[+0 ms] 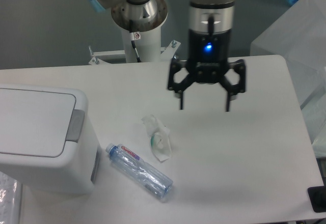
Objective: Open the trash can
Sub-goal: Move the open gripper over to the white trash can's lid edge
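The trash can (pixel 43 137) is a large white boxy bin at the table's left edge, its flat lid down and a grey push tab (pixel 76 126) on the right rim. My gripper (pixel 204 105) hangs open above the middle of the table, fingers pointing down and spread wide, nothing between them. It is well to the right of the bin and apart from it.
A clear plastic bottle (pixel 139 170) lies on its side just right of the bin. A crumpled clear wrapper (pixel 158 138) lies between the bottle and my gripper. The arm's base (pixel 138 18) stands at the back. White boxes (pixel 295 35) sit at the right.
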Robot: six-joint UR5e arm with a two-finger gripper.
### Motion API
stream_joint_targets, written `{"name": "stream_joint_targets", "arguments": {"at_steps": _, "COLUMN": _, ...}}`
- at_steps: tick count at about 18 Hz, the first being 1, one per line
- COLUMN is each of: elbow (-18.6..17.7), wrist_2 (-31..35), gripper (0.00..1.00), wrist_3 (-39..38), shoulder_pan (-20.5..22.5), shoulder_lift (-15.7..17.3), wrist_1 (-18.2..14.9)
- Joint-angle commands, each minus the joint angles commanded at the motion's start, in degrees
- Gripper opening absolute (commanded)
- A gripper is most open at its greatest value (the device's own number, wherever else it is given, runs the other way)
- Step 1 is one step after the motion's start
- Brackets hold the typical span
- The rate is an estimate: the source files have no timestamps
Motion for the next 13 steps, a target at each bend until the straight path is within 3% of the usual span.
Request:
{"name": "stream_joint_targets", "arguments": {"at_steps": 5, "elbow": 0.0, "wrist_2": -0.1, "gripper": 1.00, "wrist_3": -5.8, "shoulder_pan": -5.5, "shoulder_lift": -0.9, "wrist_1": 0.4}}
{"name": "stream_joint_targets", "arguments": {"at_steps": 10, "elbow": -0.6, "wrist_2": -0.4, "gripper": 1.00, "wrist_3": -13.6, "shoulder_pan": -8.4, "shoulder_lift": -1.7, "wrist_1": 0.5}}
{"name": "stream_joint_targets", "arguments": {"at_steps": 13, "elbow": -1.5, "wrist_2": -1.2, "gripper": 1.00, "wrist_3": -18.7, "shoulder_pan": -9.8, "shoulder_lift": -2.3, "wrist_1": 4.9}}
